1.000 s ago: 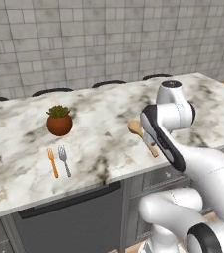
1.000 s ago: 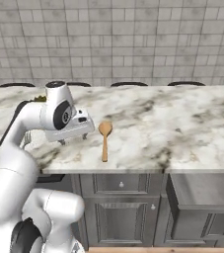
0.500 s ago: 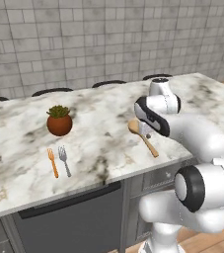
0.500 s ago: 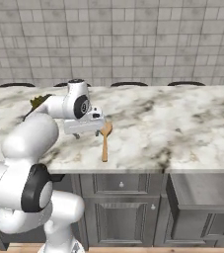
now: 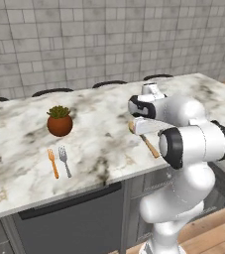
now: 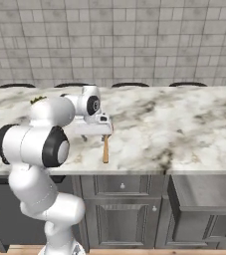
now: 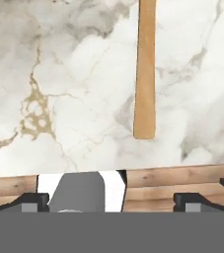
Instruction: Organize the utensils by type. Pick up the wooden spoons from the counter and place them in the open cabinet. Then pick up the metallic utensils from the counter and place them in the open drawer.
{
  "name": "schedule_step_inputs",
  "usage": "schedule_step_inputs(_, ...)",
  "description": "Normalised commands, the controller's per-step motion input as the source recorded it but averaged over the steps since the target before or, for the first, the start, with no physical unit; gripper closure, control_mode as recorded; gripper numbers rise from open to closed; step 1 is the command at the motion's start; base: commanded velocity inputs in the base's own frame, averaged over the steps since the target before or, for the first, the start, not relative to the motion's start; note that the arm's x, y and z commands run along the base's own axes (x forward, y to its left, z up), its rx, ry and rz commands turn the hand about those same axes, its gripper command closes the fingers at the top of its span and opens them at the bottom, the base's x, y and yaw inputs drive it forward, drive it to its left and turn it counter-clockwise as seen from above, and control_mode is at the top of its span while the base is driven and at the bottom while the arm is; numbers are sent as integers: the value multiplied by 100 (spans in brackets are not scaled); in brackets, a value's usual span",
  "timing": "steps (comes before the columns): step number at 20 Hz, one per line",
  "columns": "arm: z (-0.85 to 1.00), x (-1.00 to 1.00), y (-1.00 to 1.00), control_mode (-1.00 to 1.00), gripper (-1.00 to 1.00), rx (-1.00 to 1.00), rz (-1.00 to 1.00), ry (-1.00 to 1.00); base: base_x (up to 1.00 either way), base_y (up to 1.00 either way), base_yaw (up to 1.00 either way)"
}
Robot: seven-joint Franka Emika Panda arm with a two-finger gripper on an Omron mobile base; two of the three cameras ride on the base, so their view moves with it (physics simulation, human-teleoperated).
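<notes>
Tool [image 7: 111,200]: spread wide, empty, above spoon [image 7: 145,69] | spoon: flat on desk [image 5: 99,144] near front edge | risk: tips off-centre, thin handle may roll or skid off edge

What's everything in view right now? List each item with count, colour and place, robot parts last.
wooden spoon: one, light brown, flat on the counter near its front edge, partly hidden under the arm; its handle shows in the hand view
orange fork: one, orange, on the counter in front of the potted plant
grey fork: one, grey metal, right beside the orange fork
potted plant: one, green leaves in a brown pot, on the counter behind the forks
counter: one, white marble with grey and brown veins
gripper: one, dark fingertips, open, above the spoon's handle end
</notes>
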Motion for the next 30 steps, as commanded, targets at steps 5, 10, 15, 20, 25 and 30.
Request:
schedule_step_inputs(5, -45, 26, 0, -100, -100, 0, -13, 27, 0, 0, 0)
schedule_step_inputs(10, -34, 28, 0, -100, -100, 0, -10, 14, 0, 0, 0)
schedule_step_inputs(15, -22, 21, 0, -100, -100, -1, -7, 0, 0, 0, 0)
schedule_step_inputs(20, -23, 16, 0, -100, -100, -10, -6, -12, 0, 0, 0)
schedule_step_inputs(25, -27, 12, 0, -100, -100, -10, -2, -26, 0, 0, 0)
schedule_step_inputs(30, -26, 20, 0, -100, -100, -1, -1, -20, 0, 0, 0)
